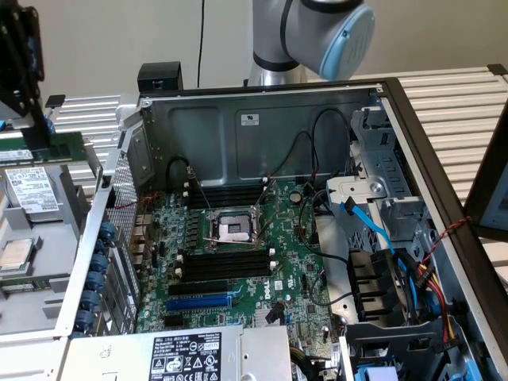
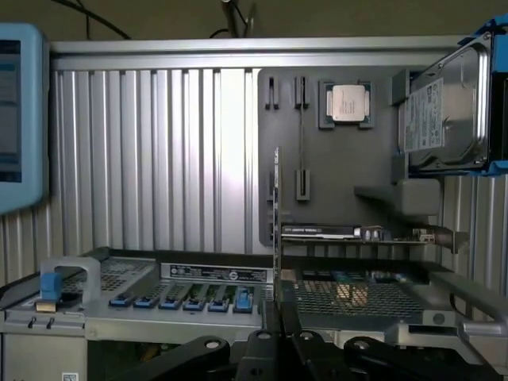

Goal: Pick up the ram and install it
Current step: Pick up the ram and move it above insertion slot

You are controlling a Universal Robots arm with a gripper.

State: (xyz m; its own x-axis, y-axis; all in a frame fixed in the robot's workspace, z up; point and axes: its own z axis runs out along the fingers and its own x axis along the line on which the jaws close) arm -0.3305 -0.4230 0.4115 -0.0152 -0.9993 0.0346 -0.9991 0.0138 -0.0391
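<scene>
Beyond the computer case (image 1: 238,135), past its perforated side wall on the exterior view's left, the black gripper (image 1: 41,141) is closed to a narrow gap on the ram (image 1: 63,148). The fingers pinch the green stick by its flat faces. In the exterior view the ram lies roughly level at the gripper's tip, its white label strip showing, and it sits higher than the case's side wall. In the wrist view the gripper (image 2: 278,329) shows the ram (image 2: 275,222) edge-on as a thin line standing out from between the fingers (image 2: 262,349). Near the case on that same side is a grey tray (image 1: 48,238) carrying a hard drive (image 1: 32,194) and a processor chip (image 1: 16,254), and the ram hangs over the tray's far end. Whether it touches the tray cannot be told. The arm's grey elbow joint with its pale blue cap (image 1: 341,32) is behind the case's back wall, well apart from the gripper. Inside the case, the long black slots (image 1: 226,262) with white end clips flank the processor socket (image 1: 234,230) on the green motherboard, and the blue expansion slot (image 1: 198,302) lies just beside the nearer pair. The case rests on a slatted metal worktop (image 1: 460,103).
</scene>
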